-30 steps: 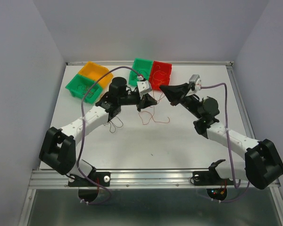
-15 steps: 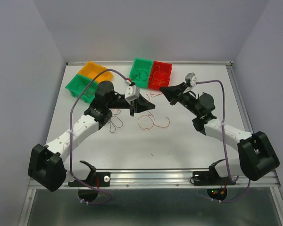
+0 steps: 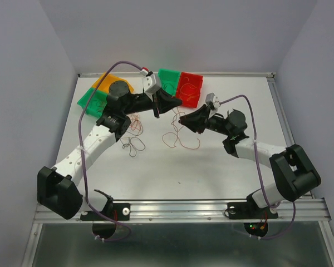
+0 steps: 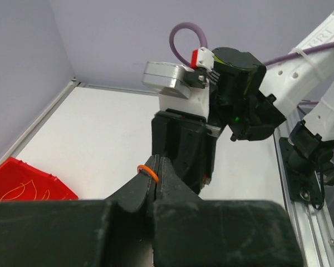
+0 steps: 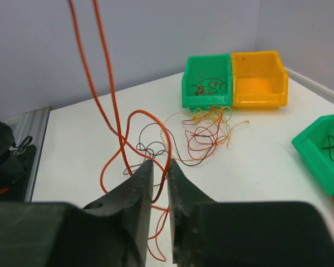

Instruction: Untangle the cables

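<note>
- Cables [image 5: 205,129]: hair-thin, limp wires in red, orange, yellowish and dark tones. They lie in loose curls on the white table [image 3: 222,167], on the arm-base side of the red bin [image 3: 195,75]. A knot of red and orange curls lies towards the far bins, with dark loops [image 5: 154,149] beside it.
- Left gripper [image 4: 155,173]: fingers pressed together, with no gap at the tips. An orange cable [image 4: 147,171] is pinched in the seam and shows as a small ring over one finger's edge. The tip sits just in front of the red bin.
- Right gripper [image 5: 160,167]: fingers parted by a narrow slot. An orange strand [image 5: 105,55] runs down into the slot; whether the pads touch it cannot be told. Two orange strands climb out of the top of the wrist view. The tip is just beside the left gripper's tip, slightly farther from the red bin.
- Red bin: open-topped, glossy moulded plastic, with pale thin wire curled on its floor.
- Adjoining green bin [image 5: 314,167]: same moulding, touching the red bin's side, with a dark wire lying inside.
- Far green bin [image 5: 206,100] and orange bin [image 5: 261,99]: a touching pair, well apart from the red bin on the left arm's side. The green one holds a small clump of dark and reddish wire.
- Fingers [image 5: 131,189]: matt black, wedge-shaped, tapering to blunt tips, faintly scuffed.
</note>
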Motion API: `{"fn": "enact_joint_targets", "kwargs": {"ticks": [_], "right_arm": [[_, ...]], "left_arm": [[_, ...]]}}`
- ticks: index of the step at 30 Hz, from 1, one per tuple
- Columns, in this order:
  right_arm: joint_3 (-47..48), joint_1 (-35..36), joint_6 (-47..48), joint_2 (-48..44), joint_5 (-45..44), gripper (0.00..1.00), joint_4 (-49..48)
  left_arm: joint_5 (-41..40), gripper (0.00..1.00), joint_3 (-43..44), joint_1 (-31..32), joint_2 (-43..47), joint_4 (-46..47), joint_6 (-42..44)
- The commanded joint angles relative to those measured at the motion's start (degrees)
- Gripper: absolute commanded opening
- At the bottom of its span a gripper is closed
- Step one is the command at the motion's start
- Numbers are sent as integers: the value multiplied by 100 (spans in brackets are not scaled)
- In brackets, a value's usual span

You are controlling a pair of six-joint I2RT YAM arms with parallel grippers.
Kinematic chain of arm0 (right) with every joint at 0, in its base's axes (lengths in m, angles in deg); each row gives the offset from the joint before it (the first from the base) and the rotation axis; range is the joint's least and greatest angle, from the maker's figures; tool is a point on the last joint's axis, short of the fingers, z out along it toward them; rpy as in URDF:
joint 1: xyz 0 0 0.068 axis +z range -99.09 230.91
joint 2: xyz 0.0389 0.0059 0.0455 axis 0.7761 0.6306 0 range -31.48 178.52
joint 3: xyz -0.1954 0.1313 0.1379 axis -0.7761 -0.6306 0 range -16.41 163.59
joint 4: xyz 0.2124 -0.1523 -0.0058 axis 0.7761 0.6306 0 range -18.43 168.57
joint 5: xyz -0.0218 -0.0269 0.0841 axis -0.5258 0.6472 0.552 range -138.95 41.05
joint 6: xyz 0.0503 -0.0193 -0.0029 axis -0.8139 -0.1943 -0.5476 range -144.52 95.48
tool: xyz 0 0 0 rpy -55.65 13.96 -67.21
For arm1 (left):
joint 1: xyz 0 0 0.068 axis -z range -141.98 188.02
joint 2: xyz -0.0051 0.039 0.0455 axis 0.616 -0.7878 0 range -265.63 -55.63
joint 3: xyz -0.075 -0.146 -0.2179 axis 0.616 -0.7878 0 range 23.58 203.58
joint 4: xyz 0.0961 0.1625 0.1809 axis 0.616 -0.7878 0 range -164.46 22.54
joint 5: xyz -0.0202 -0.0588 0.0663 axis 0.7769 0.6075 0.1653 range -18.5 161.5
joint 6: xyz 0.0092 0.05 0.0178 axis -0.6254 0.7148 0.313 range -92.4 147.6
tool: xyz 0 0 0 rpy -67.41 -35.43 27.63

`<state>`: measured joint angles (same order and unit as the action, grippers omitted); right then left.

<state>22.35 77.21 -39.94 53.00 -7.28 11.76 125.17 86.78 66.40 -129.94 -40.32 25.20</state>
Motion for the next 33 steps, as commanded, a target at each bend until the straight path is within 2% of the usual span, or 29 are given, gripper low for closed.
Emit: {"fn": "enact_joint_targets", "kwargs": {"ticks": [1,2,3,4,5,6,9,27,30,33], "right_arm": [[-132,-3,153,-117,684,28,-479],[-150,-3,171,-117,763,33,-496],[-158,-3,180,-108,790,43,-505],[-159,-3,197,-73,921,63,-549],[-159,-3,197,-38,1000,70,-593],[-159,15,197,-12,1027,81,-689],[-158,33,329,138,992,100,-734],[606,120,566,1219,939,100,-901],[685,173,610,1333,966,94,-936],[738,200,637,1430,983,76,-945]], "left_arm": [[-252,0,492,-8,-14,-358,81],[-287,0,500,-8,-5,-393,107],[-304,0,500,-8,-14,-393,90],[-217,0,509,1,-66,-393,81],[-182,0,544,9,-102,-419,38],[-155,0,562,10,-172,-437,28],[-15,0,676,27,-260,-569,2],[144,0,957,159,-102,-956,-15],[179,0,1010,168,-102,-956,-94],[214,0,1054,159,-119,-964,-156]]}}
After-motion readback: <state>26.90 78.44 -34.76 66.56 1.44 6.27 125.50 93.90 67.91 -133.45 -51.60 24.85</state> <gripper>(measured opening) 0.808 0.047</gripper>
